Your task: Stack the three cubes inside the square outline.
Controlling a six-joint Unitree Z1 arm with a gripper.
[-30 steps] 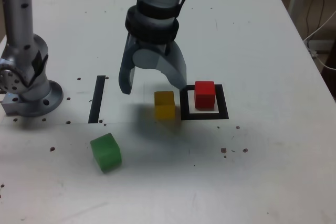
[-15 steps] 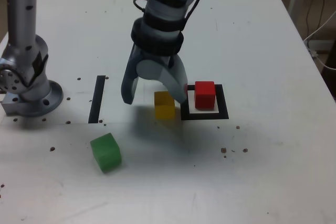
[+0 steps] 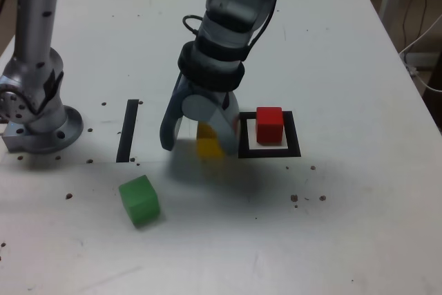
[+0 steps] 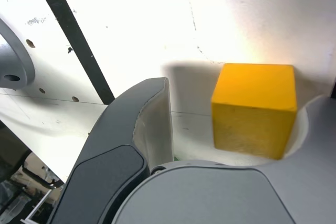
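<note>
The yellow cube (image 3: 209,144) (image 4: 254,106) sits on the white table just to the exterior view's left of the square outline (image 3: 269,152). My gripper (image 3: 199,144) (image 4: 239,95) is lowered around it, jaws open. One finger (image 4: 152,124) stands clear of the cube with a gap; the other finger (image 4: 315,129) is at or against its far side. The red cube (image 3: 269,124) rests inside the outline. The green cube (image 3: 139,200) lies apart, nearer the front at the exterior view's left.
A straight black tape strip (image 3: 128,129) (image 4: 73,35) lies to the exterior view's left of the gripper. The arm's grey base (image 3: 34,108) (image 4: 13,61) stands at the far left. Small dark specks dot the table (image 3: 345,67).
The gripper has come down over the yellow cube and its jaws have narrowed around it. The yellow cube has shifted slightly to the exterior view's left; the other cubes have not moved.
</note>
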